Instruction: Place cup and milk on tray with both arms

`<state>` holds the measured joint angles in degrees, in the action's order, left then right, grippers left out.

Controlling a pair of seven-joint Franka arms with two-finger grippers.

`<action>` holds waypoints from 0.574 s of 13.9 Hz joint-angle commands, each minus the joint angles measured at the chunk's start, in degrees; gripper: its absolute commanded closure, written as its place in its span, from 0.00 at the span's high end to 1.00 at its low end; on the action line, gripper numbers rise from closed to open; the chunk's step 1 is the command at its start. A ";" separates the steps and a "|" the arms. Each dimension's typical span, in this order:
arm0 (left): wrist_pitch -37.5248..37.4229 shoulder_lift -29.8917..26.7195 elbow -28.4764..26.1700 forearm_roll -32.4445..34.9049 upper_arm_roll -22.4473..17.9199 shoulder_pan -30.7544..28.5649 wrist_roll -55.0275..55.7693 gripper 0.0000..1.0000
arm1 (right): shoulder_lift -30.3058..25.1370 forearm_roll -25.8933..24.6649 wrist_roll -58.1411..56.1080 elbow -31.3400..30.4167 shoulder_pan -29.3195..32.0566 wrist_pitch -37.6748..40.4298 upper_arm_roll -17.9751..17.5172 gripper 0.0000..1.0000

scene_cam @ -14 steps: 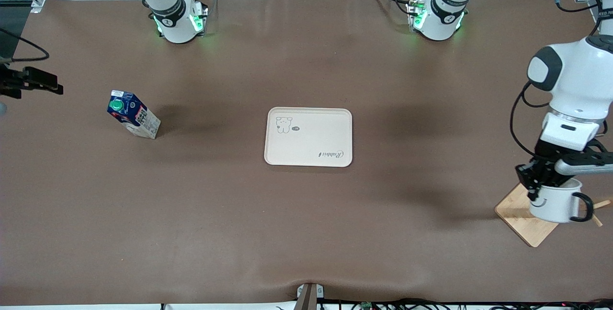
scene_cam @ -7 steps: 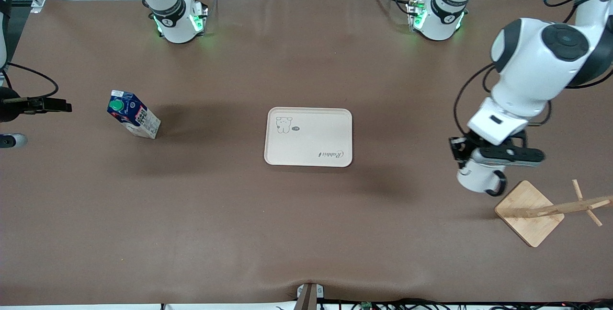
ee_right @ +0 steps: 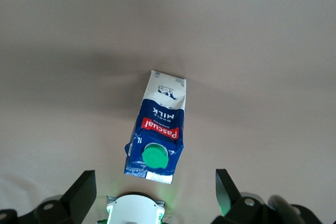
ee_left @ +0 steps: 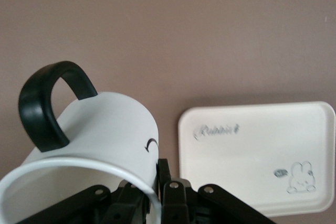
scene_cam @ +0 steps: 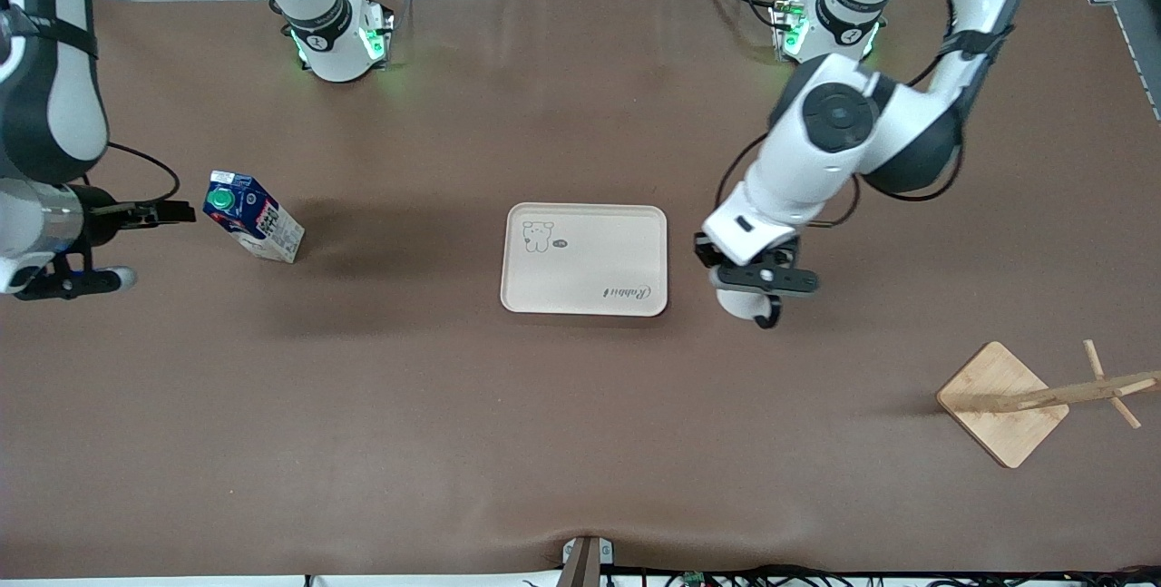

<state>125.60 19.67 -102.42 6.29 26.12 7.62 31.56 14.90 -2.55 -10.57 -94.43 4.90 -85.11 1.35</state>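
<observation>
The cup (scene_cam: pixel 746 304) has left the wooden stand (scene_cam: pixel 1002 403), where it sat a second ago in the left pincer's grip, and has crossed the worktop (scene_cam: pixel 580 442) toward the middle. It now hangs just beside the tray (scene_cam: pixel 585 258), at the tray's 3 o'clock edge in the front view, black handle (ee_left: pixel 46 103) pointing toward 4 o'clock. The left pincer (scene_cam: pixel 760 279) is clamped on the cup's rim (ee_left: pixel 79 167); the left wrist view shows one finger (ee_left: pixel 167 195) inside the wall and the cup tilted, with part of the smiley visible.

The tray has not shifted; it lies flat mid-worktop, rabbit drawing at its 10 o'clock corner, script at its 4 o'clock corner.

The milk (scene_cam: pixel 252 216) stands upright where it was, toward the right arm's end of the worktop, at 9 o'clock from the tray and well apart from it.

The right pincer (scene_cam: pixel 172 213) has come in from the worktop's edge and is now just beside the carton, not touching. Right wrist view: both fingers (ee_right: pixel 80 195) spread wide, holding nothing, the carton's green cap (ee_right: pixel 156 156) centred between them.

The stand remains near the left arm's end, its peg arm (scene_cam: pixel 1079 390) free.
</observation>
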 commanded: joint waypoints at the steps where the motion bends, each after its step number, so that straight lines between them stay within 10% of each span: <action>1: -2.11 3.35 2.05 0.13 -0.10 5.28 7.35 0.00 | -1.54 1.05 1.78 -5.48 2.04 -2.95 -0.12 1.00; 8: -2.38 12.83 4.24 0.04 -0.10 11.19 8.95 0.00 | -7.42 4.04 8.72 -19.02 2.40 -10.78 -0.03 1.00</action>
<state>124.81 28.65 -101.83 6.29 26.12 18.32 40.66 11.96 0.81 -4.27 -108.19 7.09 -93.96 1.68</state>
